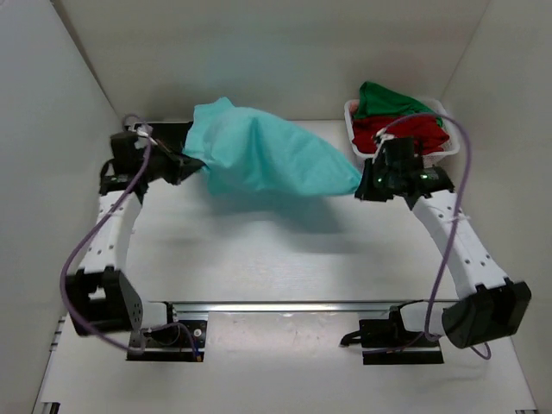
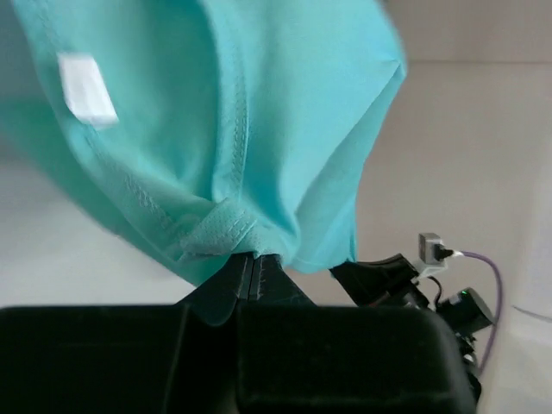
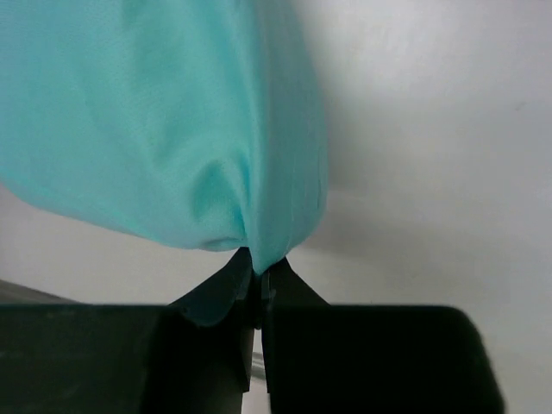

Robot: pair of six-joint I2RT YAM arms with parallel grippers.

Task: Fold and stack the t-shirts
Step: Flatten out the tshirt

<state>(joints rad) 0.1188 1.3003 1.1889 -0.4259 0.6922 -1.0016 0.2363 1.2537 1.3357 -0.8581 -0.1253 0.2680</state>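
Note:
A teal t-shirt (image 1: 263, 155) hangs stretched in the air between both arms above the table's far half. My left gripper (image 1: 194, 160) is shut on its left edge; in the left wrist view the jaws (image 2: 250, 263) pinch a stitched hem, with the white neck label (image 2: 86, 86) above. My right gripper (image 1: 360, 185) is shut on the shirt's right corner, and the right wrist view shows the cloth (image 3: 172, 129) bunched into the closed jaws (image 3: 257, 269). A green t-shirt (image 1: 388, 99) and a red t-shirt (image 1: 405, 134) lie in the basket. A black one lies at the back left, partly hidden behind the left gripper and the teal shirt.
The white lattice basket (image 1: 352, 121) stands at the back right corner, just behind the right gripper. White walls close the table on the left, back and right. A metal rail (image 1: 285, 306) with both arm bases runs along the near edge.

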